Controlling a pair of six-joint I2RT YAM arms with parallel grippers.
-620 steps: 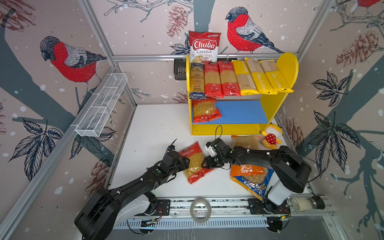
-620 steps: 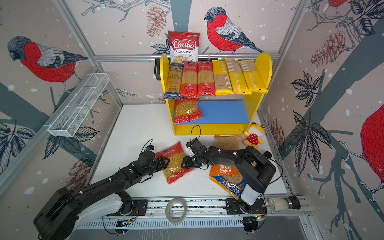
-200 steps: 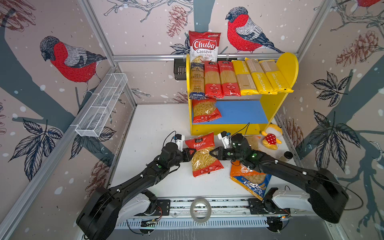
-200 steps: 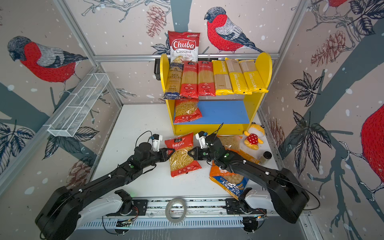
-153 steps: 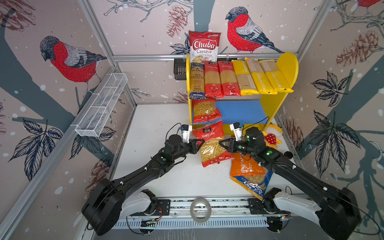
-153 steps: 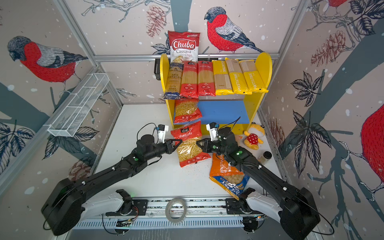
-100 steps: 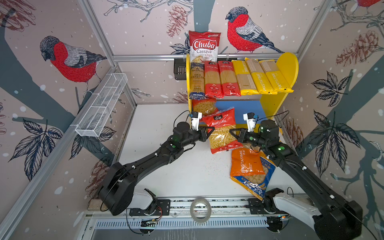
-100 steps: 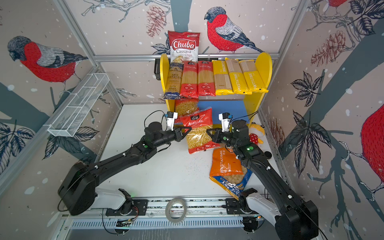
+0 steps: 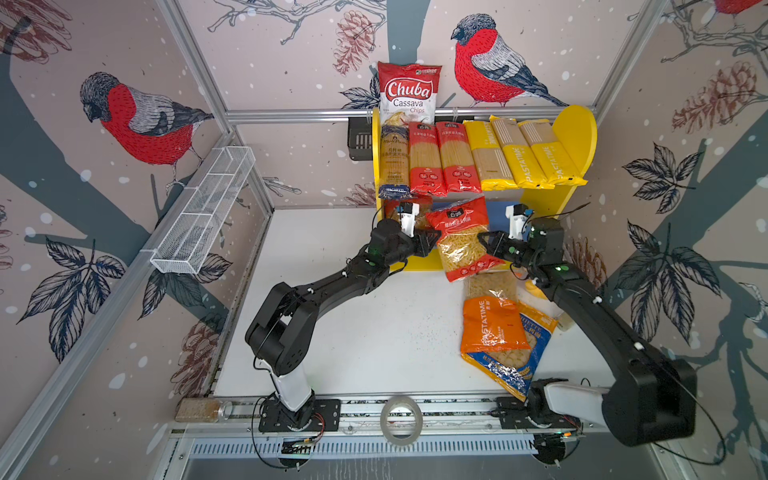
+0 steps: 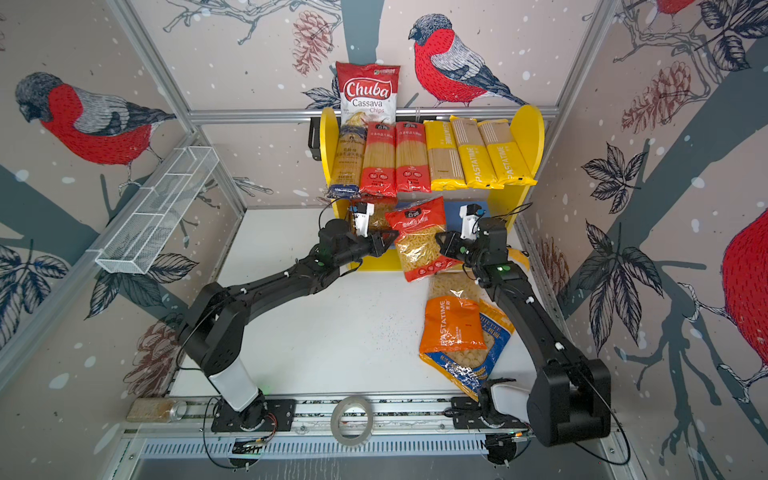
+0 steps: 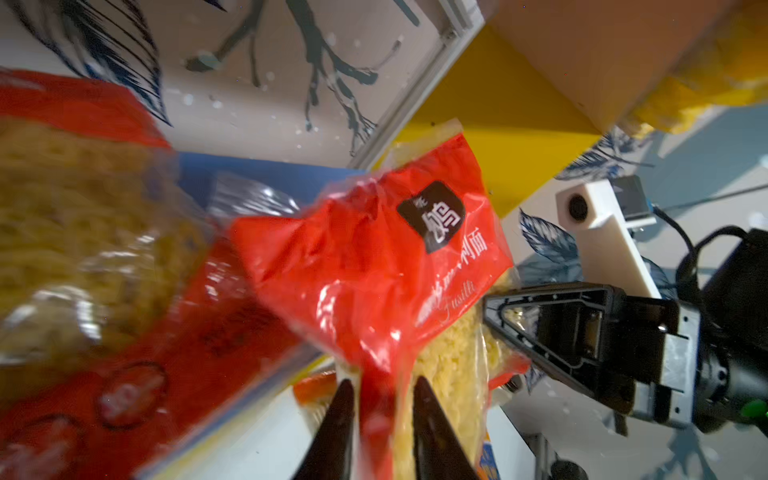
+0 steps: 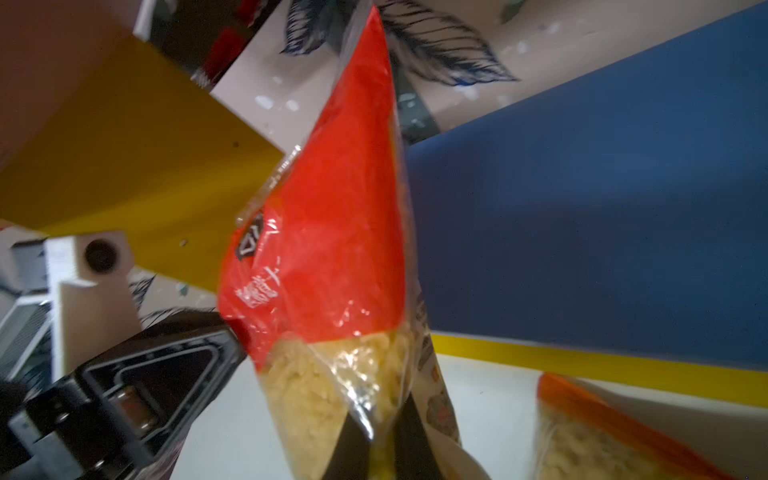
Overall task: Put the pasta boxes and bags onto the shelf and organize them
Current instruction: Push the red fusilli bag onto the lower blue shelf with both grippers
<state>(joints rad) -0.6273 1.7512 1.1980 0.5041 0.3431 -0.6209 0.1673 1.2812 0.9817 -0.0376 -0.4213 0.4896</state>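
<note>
Red-topped plastic, the fusilli bag (image 9: 461, 239) hung in the air between the two grippers. Its upper end reached the mouth of the shelf's (image 9: 575, 137) lower tier, over the blue board (image 12: 582, 208). Three seconds earlier it had lain flat on the table, and within the last second both arms had carried it up and forward to this spot. The right gripper (image 12: 382, 432) was closed on the bag's clear edge. The left gripper (image 11: 384, 399) had its fingers a little apart on either side of the other edge, and whether it was gripping could not be told. Another red bag (image 11: 83, 249) already lay on the blue board just beside it. Judging by this, the bag was almost placed and needed pushing in and releasing. The orange bag (image 9: 492, 324) and the blue-yellow bag (image 9: 515, 361) waited on the table.
</note>
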